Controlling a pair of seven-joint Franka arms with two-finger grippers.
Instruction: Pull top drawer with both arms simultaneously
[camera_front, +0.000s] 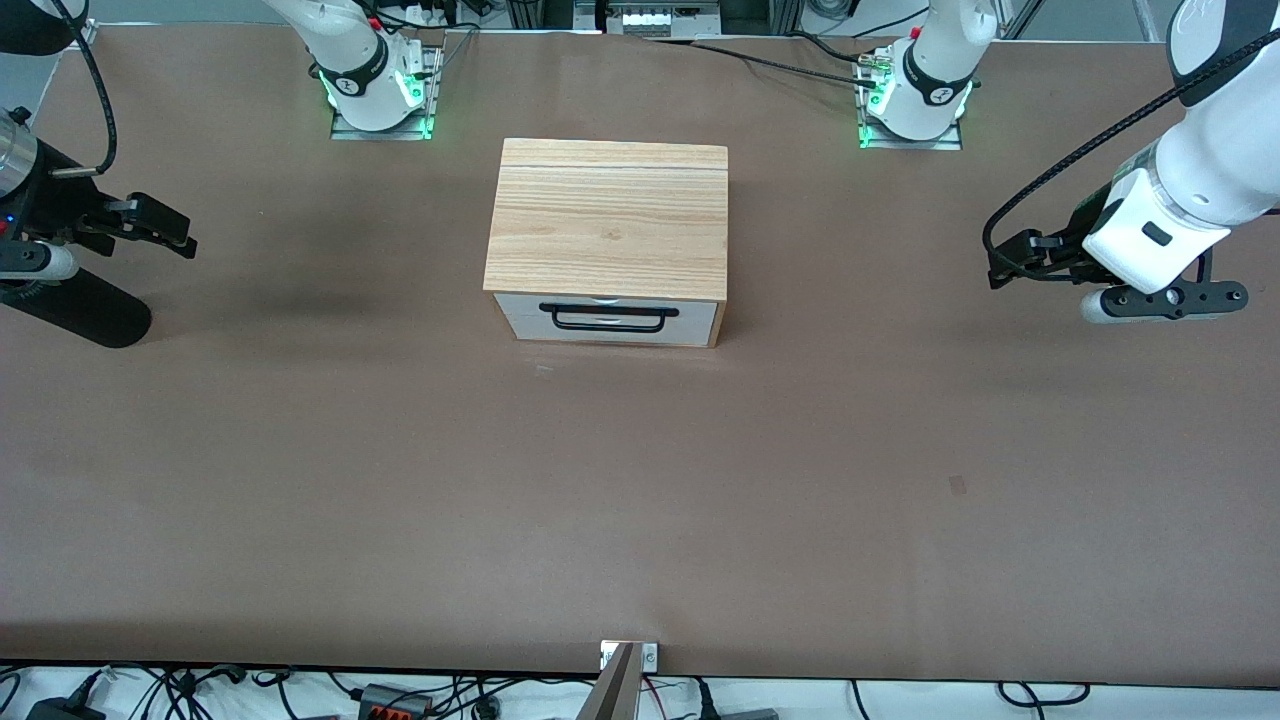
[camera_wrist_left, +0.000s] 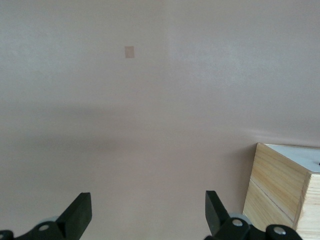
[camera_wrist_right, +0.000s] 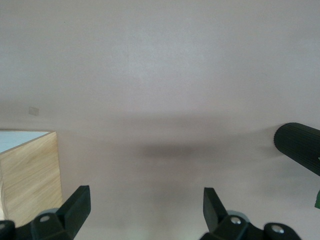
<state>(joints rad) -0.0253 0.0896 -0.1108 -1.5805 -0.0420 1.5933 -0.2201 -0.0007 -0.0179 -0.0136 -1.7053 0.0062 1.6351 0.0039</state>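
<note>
At the middle of the counter (camera_front: 300, 480), a wood-grain cabinet (camera_front: 610, 220) stands with its front turned toward the front camera. The top drawer (camera_front: 610, 318) is set in that front and appears fully shut, its white panel flush with the cabinet edge. A long black wire handle (camera_front: 608, 318) is mounted across the panel.

The left gripper (camera_front: 1005, 262) hangs over bare counter toward the left arm's end, well apart from the cabinet; its jaws are spread wide and hold nothing, as its wrist view confirms (camera_wrist_left: 147, 215). The right gripper (camera_front: 165, 228) hangs over the right arm's end, likewise well apart, with jaws wide and empty (camera_wrist_right: 145, 212). A black cylindrical part (camera_front: 75, 310) is seen below the right arm.

No contact has yet been made, so the task is judged to be at its start. The handle is judged rigid, thin and smooth; it should be gripped at two points, one near each end of the bar, so that the pull stays even. The cabinet may be light and could slide if the drawer is pulled abruptly.
</note>
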